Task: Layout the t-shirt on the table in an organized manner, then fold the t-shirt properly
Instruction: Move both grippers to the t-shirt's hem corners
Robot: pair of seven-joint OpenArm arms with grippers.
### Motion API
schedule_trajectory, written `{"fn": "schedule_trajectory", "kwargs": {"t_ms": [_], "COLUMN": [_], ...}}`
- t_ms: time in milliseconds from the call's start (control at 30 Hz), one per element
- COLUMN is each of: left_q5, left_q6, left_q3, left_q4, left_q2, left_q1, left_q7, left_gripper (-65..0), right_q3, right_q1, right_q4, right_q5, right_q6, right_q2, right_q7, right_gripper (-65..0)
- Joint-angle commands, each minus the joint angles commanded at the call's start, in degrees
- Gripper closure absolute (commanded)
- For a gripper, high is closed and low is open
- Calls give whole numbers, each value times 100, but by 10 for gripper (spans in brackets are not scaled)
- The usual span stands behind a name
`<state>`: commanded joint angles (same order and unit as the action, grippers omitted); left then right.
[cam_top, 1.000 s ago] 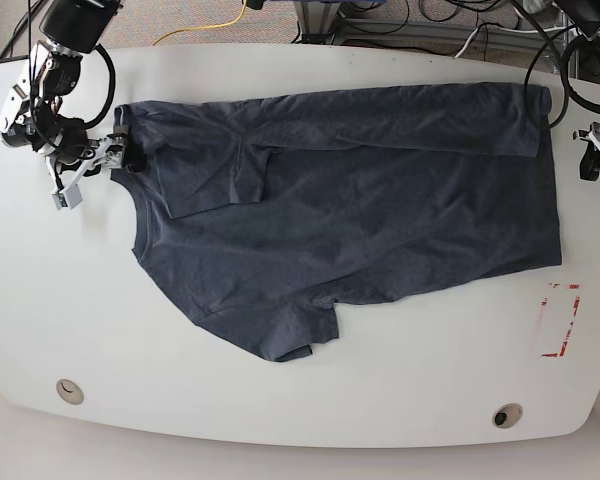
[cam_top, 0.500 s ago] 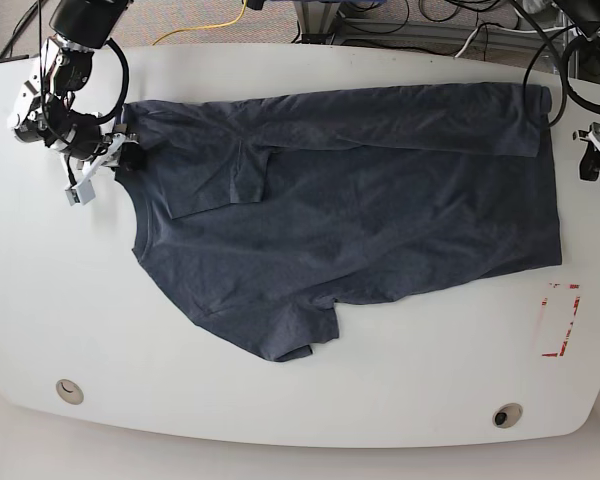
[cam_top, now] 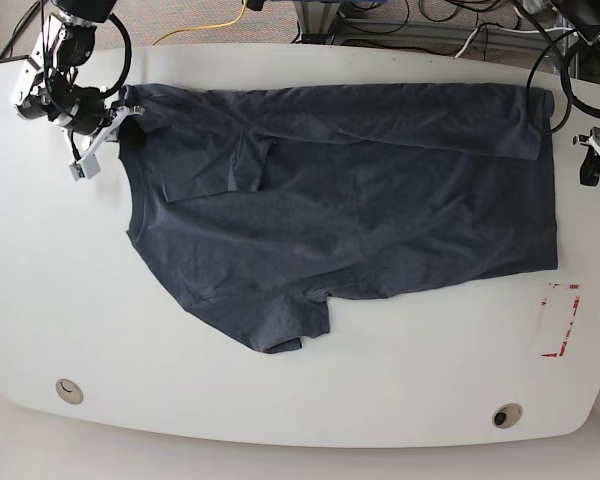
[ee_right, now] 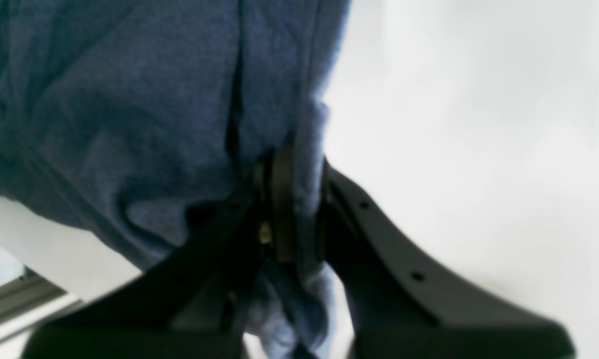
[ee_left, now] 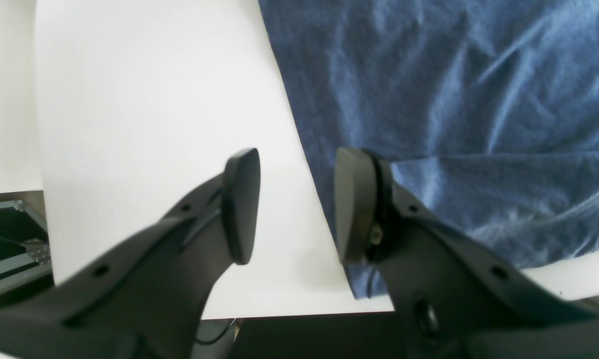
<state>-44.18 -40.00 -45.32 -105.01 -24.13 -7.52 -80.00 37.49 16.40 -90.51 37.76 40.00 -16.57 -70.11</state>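
navy t-shirt (cam_top: 360, 200), spread on white table (cam_top: 280, 400)

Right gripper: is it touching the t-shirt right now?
Touching. The right wrist view shows the right gripper shut on a fold of the t-shirt, cloth pinched between its fingers.

This looks like a robotics lab or test workspace rather than a home. A large white table (cam_top: 70, 300) with rounded corners and two small round holes (cam_top: 507, 415) fills the base view, with a red tape mark (cam_top: 560, 320) stuck near its lower right and a robot arm mounted at each upper corner. Beyond the table's far edge, along the top of the frame, lie a yellow cable (cam_top: 205, 30), loose black cables (cam_top: 420, 15) and metal framing (cam_top: 320, 20) on a carpeted floor.
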Motion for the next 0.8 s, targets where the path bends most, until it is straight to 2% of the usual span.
{"fn": "schedule_trajectory", "kwargs": {"t_ms": [333, 633, 733, 800], "left_q5": [0, 0, 0, 0], "left_q6": [0, 0, 0, 0], "left_q3": [255, 369, 457, 527], "left_q4": [0, 0, 0, 0], "left_q2": [0, 0, 0, 0], "left_q1": [18, 114, 132, 193], "left_q7": [0, 0, 0, 0], "left_gripper": [-232, -232, -232, -232], "right_q3": [404, 413, 413, 431], "right_q1": [677, 800, 677, 615], "right_q4": [-396, -316, -325, -334], "right_q5": [0, -18, -18, -53], "right_q6": [0, 0, 0, 0], "right_q2": [141, 158, 158, 158], "right_q7": [-9, -9, -9, -9], "right_gripper": [-44, -51, -103, -179]}}
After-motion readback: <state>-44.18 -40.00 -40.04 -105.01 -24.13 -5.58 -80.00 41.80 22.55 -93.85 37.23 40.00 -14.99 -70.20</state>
